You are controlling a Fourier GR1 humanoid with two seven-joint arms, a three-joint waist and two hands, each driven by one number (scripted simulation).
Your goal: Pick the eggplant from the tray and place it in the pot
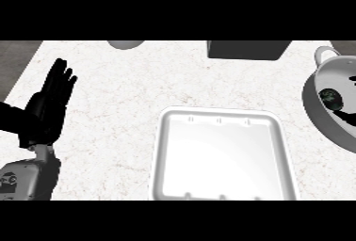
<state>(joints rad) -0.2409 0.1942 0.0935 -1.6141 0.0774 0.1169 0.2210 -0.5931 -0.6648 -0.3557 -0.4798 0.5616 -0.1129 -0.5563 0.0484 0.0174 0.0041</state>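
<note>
The counter (125, 94) is pale stone with faint reddish veining, matte and flat, its left edge slanting against a dark floor strip. Near the middle sits the tray (167, 155), a white, glossy, rounded rectangle with a raised rim and small notches along its top and bottom walls; its basin shows only smooth white. At the right edge stands the pot (327, 120), grey metal and round, cut off by the frame, with a loop handle at its upper side. Inside it lies a dark, shiny, rounded thing (332, 100) against the pale inner wall, seemingly the eggplant, though too small to tell surely. A dark box (249, 49) sits at the top edge, and a grey rounded object (125, 44) peeks in further left. The left hand (50, 101) shows at the left, black, fingers straight and spread upward, holding and touching nothing, above its grey forearm (31, 179). The right hand is out of view but for its black fingertips at the right edge, over the pot. Wide bare counter lies between the left hand and the tray, and above the tray up to the box; the gap between tray and pot is narrower.
</note>
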